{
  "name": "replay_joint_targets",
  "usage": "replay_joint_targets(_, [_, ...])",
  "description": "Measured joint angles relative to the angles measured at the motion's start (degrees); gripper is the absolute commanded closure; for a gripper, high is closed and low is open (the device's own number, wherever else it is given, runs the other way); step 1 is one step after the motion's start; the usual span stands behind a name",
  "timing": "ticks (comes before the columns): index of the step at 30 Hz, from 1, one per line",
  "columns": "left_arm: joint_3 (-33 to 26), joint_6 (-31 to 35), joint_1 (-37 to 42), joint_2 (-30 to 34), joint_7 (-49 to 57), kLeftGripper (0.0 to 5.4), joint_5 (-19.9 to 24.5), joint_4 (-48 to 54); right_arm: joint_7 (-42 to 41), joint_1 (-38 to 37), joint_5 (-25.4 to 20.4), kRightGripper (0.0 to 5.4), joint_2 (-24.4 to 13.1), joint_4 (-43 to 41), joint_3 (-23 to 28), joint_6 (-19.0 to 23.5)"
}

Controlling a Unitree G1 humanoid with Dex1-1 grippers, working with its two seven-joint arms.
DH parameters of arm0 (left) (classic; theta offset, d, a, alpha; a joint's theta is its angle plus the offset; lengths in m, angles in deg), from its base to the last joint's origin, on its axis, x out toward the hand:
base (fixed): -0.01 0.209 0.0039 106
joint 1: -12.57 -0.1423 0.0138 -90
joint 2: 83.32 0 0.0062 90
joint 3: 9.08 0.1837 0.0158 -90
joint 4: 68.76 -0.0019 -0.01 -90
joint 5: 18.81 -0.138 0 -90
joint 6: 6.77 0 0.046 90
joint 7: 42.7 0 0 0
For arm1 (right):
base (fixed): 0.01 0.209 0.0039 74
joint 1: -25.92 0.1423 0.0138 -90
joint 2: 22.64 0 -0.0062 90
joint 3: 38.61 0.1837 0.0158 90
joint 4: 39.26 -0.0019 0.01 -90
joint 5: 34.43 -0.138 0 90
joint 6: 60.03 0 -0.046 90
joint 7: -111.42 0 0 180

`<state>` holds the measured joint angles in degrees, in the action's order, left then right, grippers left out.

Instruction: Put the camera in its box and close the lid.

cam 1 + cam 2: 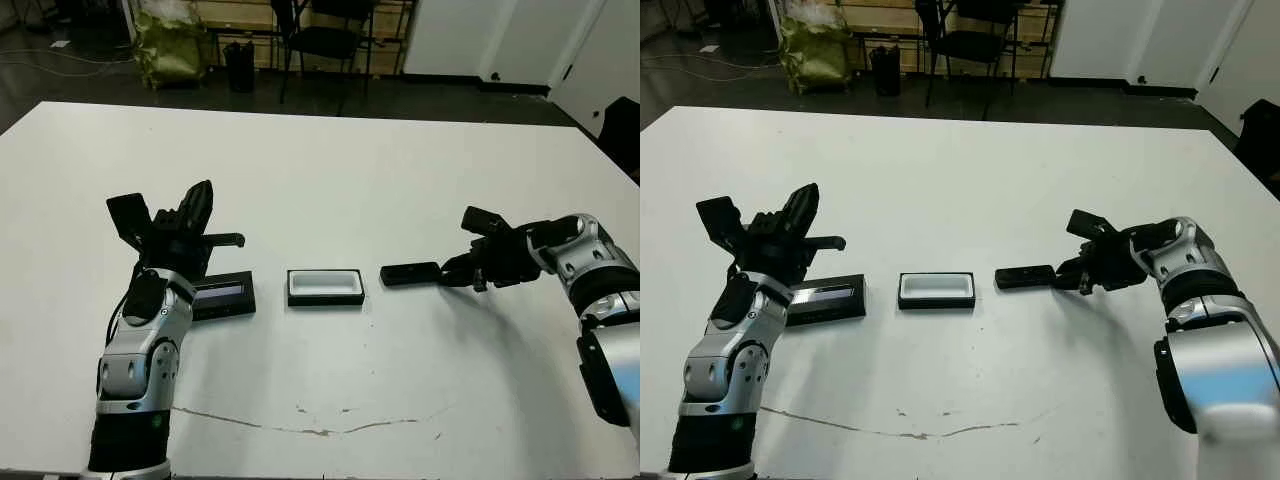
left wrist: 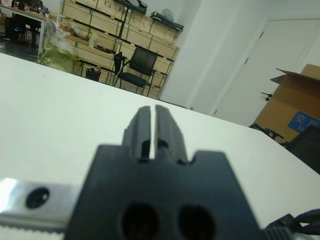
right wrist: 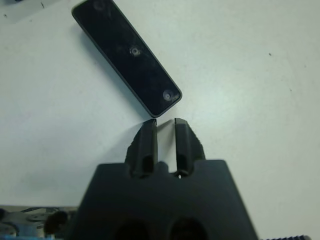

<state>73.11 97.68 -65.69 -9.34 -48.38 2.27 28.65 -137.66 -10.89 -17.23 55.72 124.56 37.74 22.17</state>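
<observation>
The camera point(image 1: 410, 273), a slim black bar, lies flat on the table to the right of the box point(image 1: 325, 287), a shallow black tray with a white lining that stands open. The lid point(image 1: 225, 297), flat and black with a pale strip, lies left of the box, partly behind my left arm. My right gripper point(image 3: 165, 122) sits low at the camera's point(image 3: 127, 57) right end, its fingers a narrow gap apart and holding nothing. My left gripper point(image 1: 203, 195) is raised above the lid and points away over the table, its fingers point(image 2: 142, 125) closed together on nothing.
The white table point(image 1: 330, 180) stretches far beyond the three items. A thin crack line point(image 1: 320, 430) runs along its near part. Beyond the far edge stand a black chair point(image 1: 320, 40), a yellow-green bag point(image 1: 170, 45) and wooden crates.
</observation>
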Motion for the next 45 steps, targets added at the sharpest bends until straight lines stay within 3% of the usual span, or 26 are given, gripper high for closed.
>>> replay_joint_targets(6, [0.01, -0.24, 0.00, 0.00, -0.08, 5.40, -0.05, -0.02, -0.41, -1.52, -2.57, 5.24, 0.45, 0.93, 2.22, -2.55])
replay_joint_targets(11, [0.00, -0.60, 0.00, 0.00, -0.09, 5.40, -0.03, -0.04, -3.86, -2.06, -4.57, 5.23, 0.66, 1.53, 4.17, -1.49])
replay_joint_targets(14, [0.03, -0.59, 0.00, -0.01, -0.08, 5.40, 0.02, -0.03, -3.48, -0.76, -2.81, 4.75, 0.32, 0.38, 2.75, -1.04])
replay_joint_targets(21, [0.03, -0.48, -0.01, 0.04, -0.08, 5.40, -0.01, 0.00, -3.91, -0.33, -6.26, 3.21, -3.07, 1.71, 7.01, -0.56])
replay_joint_targets(25, [0.16, -0.33, 0.01, 0.06, -0.07, 5.40, -0.01, 0.20, 1.96, 1.95, -1.16, 2.30, -5.90, 1.77, 3.61, -0.53])
replay_joint_targets(31, [0.38, 0.05, 0.02, 0.06, -0.01, 5.40, -0.08, 0.47, 2.97, 9.31, 1.84, 0.94, -6.90, -3.59, 0.33, -1.29])
replay_joint_targets(33, [0.37, 0.08, 0.01, 0.05, 0.01, 5.40, -0.07, 0.55, 5.60, 9.21, 1.57, 0.46, -6.62, -4.10, 0.52, -3.73])
replay_joint_targets(36, [0.34, 0.10, -0.01, 0.05, 0.20, 5.40, -0.08, 0.73, 6.90, 7.12, 0.41, 0.40, -5.09, -2.33, 0.90, -8.71])
replay_joint_targets(39, [0.36, 0.12, -0.03, -0.04, 0.57, 5.40, -0.07, 0.80, 3.79, 5.71, -1.09, 0.04, -3.34, -0.36, 1.60, -9.53])
replay_joint_targets(45, [0.11, 0.10, -0.38, -0.14, 0.54, 5.40, 0.04, 0.78, -8.86, 4.13, -7.53, 0.01, 0.23, 1.53, 6.49, -9.66])
